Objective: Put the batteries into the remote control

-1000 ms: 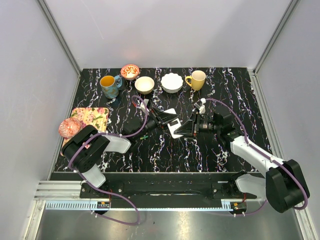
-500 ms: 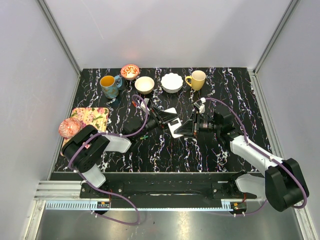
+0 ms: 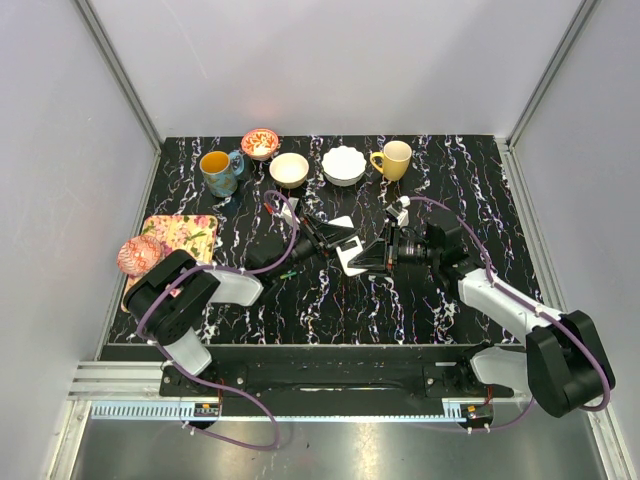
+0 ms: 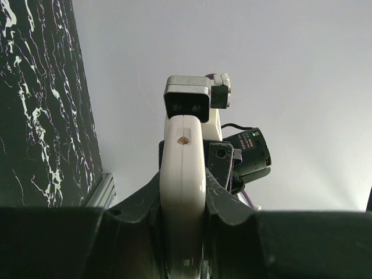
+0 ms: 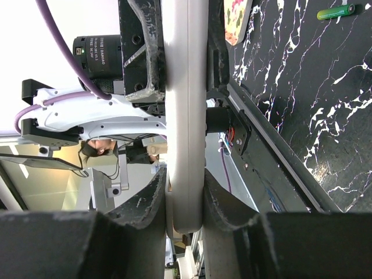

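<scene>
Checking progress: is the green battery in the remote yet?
Out: the green battery lies on the table, away from the remote control.

no readable text, motor label (image 5: 100, 42) illegible

Left arm (image 3: 230, 285): reaches low from its base toward the middle, wrist rolled on its side.
Left gripper (image 3: 336, 243): fingers (image 4: 139, 203) closed tight on the two flat sides of the remote control (image 4: 183, 151), holding it edge-on.
Right arm (image 3: 500, 297): stretches inward from its base, forearm low, wrist turned to face the left fingers.
Right gripper (image 3: 372, 257): fingers (image 5: 145, 197) pressed against either side of the remote control's other end.
Between the fingers: the two sets of fingertips point at each other, close together, each gripping one end.
</scene>
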